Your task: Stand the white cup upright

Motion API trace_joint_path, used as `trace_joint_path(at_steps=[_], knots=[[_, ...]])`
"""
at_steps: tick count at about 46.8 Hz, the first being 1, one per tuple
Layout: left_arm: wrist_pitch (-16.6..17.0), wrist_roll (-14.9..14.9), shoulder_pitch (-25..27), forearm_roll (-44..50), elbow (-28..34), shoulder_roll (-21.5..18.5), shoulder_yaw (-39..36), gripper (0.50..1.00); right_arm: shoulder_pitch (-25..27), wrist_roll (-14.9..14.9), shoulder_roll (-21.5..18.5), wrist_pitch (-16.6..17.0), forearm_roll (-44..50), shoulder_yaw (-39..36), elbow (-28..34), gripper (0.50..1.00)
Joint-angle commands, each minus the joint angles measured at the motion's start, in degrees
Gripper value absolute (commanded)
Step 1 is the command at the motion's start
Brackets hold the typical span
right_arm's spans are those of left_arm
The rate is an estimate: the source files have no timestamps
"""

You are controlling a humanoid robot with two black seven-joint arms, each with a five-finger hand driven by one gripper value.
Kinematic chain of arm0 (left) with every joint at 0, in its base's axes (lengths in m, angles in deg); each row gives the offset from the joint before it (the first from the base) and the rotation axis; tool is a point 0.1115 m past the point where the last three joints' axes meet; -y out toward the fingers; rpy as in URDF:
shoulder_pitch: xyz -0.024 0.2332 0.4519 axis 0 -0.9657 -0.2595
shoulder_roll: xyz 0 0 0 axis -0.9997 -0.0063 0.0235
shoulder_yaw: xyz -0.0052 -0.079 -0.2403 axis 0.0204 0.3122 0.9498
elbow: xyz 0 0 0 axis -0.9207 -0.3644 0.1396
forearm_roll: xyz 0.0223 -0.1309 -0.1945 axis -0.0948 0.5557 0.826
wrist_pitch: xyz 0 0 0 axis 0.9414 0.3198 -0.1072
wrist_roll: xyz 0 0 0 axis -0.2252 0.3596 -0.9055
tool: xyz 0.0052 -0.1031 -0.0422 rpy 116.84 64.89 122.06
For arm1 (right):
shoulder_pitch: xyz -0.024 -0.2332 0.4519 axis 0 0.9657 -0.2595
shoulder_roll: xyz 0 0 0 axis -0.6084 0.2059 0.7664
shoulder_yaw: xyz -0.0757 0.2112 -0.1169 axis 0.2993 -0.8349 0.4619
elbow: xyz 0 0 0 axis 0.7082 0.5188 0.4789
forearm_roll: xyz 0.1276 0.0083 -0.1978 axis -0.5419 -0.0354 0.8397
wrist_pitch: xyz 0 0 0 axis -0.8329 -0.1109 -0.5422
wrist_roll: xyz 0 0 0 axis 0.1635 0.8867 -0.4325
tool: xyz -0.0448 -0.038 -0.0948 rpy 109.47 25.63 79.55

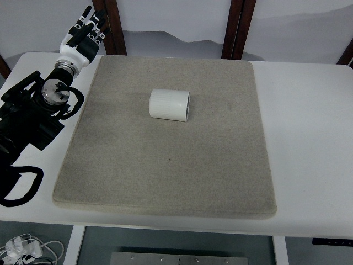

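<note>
White cup [170, 104] lying on its side on grey felt mat [165, 165], in the far half of the mat, roughly mid-width, slightly toward the left. Ribbed outer wall facing up. Open mouth turned to the right, rim seen edge-on; inside not visible, contents cannot tell. Not upright.

Mat flat on white surface [309, 138], covering most of the middle; bare surface showing left and right of the mat, narrow strip along the near edge.

Left hand [84, 36] off the mat, past its far-left corner, over the bare surface at the far left. Fingers extended, pointing away toward the far side, loosely spread, grasping nothing: released. White palm section, black-tipped fingers. Black forearm with round metal wrist joint running back along the left edge of the mat down to the picture's left side.

Cup well apart from the left hand: to the right of it and nearer, with a stretch of bare mat between. No contact between hand and cup.

Right hand not in view.

White cable bundle [25, 247] below the near-left corner of the surface, on the floor. Dark wooden posts [237, 27] behind the far side of the mat.
</note>
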Motion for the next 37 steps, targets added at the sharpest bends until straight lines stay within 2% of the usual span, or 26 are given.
trace_joint_path(at_steps=[1,37], knots=[[-0.1,0.0,0.0,0.0,0.0,0.0,0.0,1.000,0.0,0.0,0.0,0.0,0.0,0.0,0.0,0.952],[-0.2,0.0,-0.1,-0.9,0.0,-0.7,-1.1,1.000,0.0,0.0,0.0,0.0,0.0,0.0,0.0,0.952]])
